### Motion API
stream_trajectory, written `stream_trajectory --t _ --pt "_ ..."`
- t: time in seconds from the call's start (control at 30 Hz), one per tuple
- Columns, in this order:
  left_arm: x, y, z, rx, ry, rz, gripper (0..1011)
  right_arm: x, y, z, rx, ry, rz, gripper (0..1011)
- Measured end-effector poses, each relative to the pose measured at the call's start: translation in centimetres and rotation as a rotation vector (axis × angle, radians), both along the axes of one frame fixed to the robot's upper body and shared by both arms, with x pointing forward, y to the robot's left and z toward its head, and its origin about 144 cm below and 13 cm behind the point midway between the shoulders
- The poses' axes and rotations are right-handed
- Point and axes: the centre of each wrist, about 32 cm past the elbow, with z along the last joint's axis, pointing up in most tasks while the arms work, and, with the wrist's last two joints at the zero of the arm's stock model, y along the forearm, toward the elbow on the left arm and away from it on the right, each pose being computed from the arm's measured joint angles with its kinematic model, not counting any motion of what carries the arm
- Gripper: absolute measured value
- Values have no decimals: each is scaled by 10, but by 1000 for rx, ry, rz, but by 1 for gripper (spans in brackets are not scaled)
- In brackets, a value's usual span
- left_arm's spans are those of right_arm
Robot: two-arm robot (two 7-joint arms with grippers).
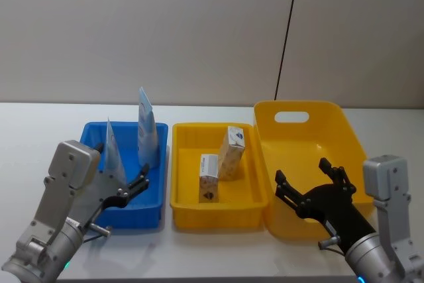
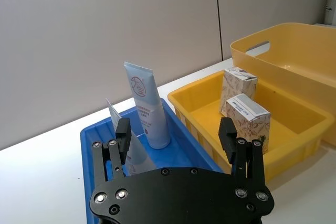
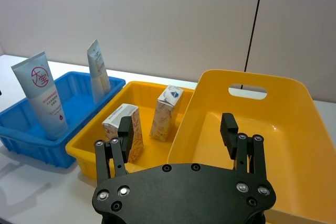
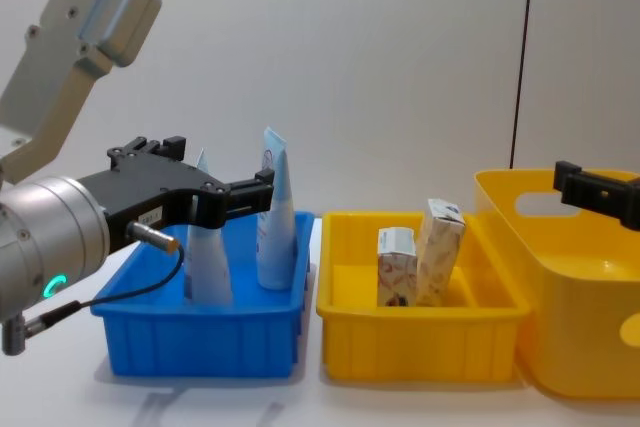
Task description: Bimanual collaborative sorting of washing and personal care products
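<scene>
My head camera looks down on the table (image 1: pixel 199 250); the chest one sees it side-on. Both close wrist cameras share the shallow yellow bin (image 2: pixel 294 148) (image 3: pixel 84 149).

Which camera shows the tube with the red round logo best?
The right wrist view: the tube faces it, logo plain. The head view shows it edge-on; left wrist and chest views show it partly behind the left jaws.

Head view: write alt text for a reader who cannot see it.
Two open grippers reach over three bins: the left gripper at the nearer tube in the blue bin, beside a second tube; the right gripper above the large yellow bin. The middle yellow tray holds a near box and a far box.
</scene>
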Motion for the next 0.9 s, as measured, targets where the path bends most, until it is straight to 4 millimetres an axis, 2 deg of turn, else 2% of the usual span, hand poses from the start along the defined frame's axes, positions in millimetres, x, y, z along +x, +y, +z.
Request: stream_trajectory --t 0.9 --pt "3 2 1 -5 7 -4 1001 0 0 0 0 0 0 1004"
